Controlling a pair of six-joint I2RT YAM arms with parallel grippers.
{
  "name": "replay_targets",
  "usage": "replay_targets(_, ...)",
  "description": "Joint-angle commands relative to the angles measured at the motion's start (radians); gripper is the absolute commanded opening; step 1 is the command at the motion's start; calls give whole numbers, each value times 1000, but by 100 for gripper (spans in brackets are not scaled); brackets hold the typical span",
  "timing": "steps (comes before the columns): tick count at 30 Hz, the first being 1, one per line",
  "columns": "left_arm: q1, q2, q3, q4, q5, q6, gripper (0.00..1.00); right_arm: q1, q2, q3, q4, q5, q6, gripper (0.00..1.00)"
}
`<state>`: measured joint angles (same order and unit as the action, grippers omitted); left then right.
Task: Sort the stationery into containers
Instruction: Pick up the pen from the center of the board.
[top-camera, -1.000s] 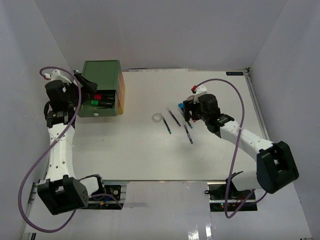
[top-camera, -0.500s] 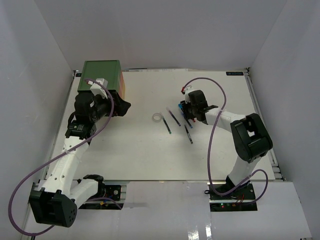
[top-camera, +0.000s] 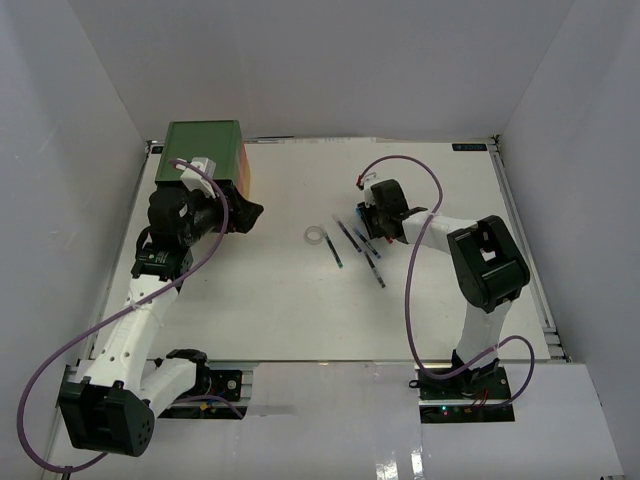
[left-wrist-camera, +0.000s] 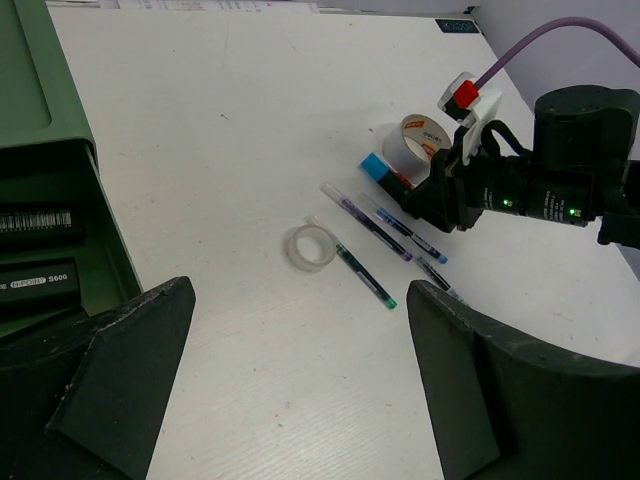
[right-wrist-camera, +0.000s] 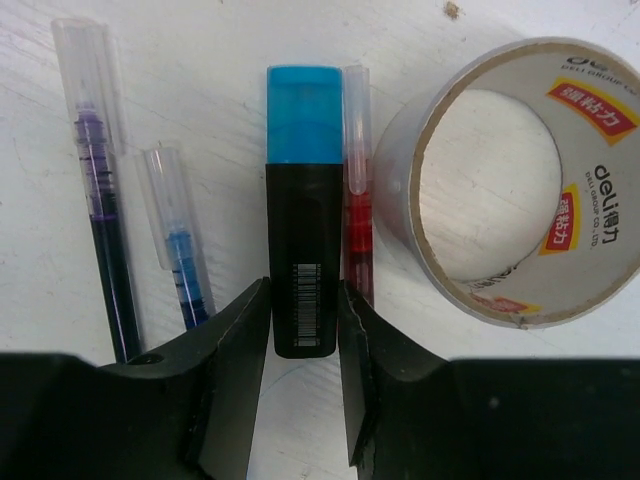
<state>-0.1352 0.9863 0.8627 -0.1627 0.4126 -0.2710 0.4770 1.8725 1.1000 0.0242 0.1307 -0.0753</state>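
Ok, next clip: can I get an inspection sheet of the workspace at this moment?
Surface: white table, clean-looking.
Job's things: green box chest with black markers inside; clear tape ring, thin dark pens, grey tape roll and blue-capped black marker lying mid-table.
Clutter: nothing seen.
Hands: left hand open, empty; right hand closed against that marker's sides.
Cables: purple cable looping off each arm, clear of the stationery.
Surroundings: plain white walls on three sides.
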Motion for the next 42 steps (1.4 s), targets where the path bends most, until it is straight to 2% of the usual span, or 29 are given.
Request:
replay_targets(1,-4,-21,-7,25,23,0,98,-5,23,40,10,-5,-15,37)
replay_targets(7,-4,-15,-10,29,32,-4,98,-6,33,15,28,-39,-12,35)
replay_targets(14,-4,-14,-14,35,46,-10,98,-5,47,15,-1,-75,-1,50)
replay_targets(17,-4,-14,-14,38,49,-11,98,-6,43,9,-9,-77,6,51)
replay_targets(19,-4,-14,-16,37,52,-10,98,-5,37,-2,-4,-77,9,49)
replay_targets(22,-6,-14,-16,40,58,-13,98,0,24,-8,-1,-66,9,32)
replay_targets(26,-6,-15,-5,48,80,-42,98,12,-19,-8,2,-62,-1,21)
replay_targets(29,-6,-11,13,46,112,-114,98,29,-82,-12,11,-54,-6,18)
replay_targets(35,-47,-2,48,49,124,-292,98,109,-269,-72,71,-52,-18,17)
replay_targets(42,-191,54,68,64,0,-387,98,293,-488,-169,161,-57,-21,18)
